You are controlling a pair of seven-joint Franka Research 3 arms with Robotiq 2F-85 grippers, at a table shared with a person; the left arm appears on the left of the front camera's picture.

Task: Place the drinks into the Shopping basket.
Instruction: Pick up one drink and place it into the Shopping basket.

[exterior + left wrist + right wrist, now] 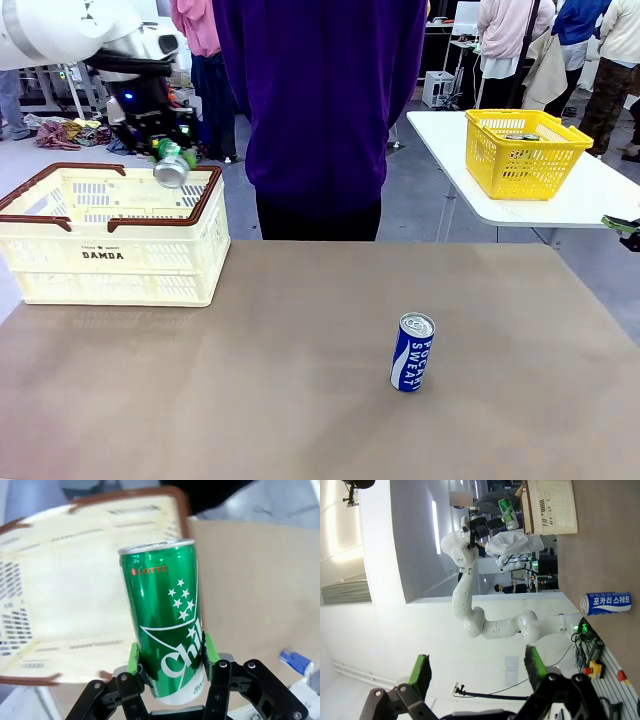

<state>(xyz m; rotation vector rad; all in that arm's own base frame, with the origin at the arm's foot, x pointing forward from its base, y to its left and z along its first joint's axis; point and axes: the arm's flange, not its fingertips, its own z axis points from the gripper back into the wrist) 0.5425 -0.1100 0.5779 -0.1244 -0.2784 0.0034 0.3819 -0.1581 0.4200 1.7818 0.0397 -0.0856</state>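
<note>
Front view: the left gripper clamps the green can, tilted, above the far rim of the Shopping basket. A blue can stands upright on the table, well apart from the basket. A person stands behind the table.

Left wrist view: the pads grip the green can's lower body over the basket's interior.

Right wrist view: the right gripper has its jaws wide and holds nothing. The blue can is farther off.

Left gripper, raised high on its arm, clamps the green can; right gripper gapes wide.
</note>
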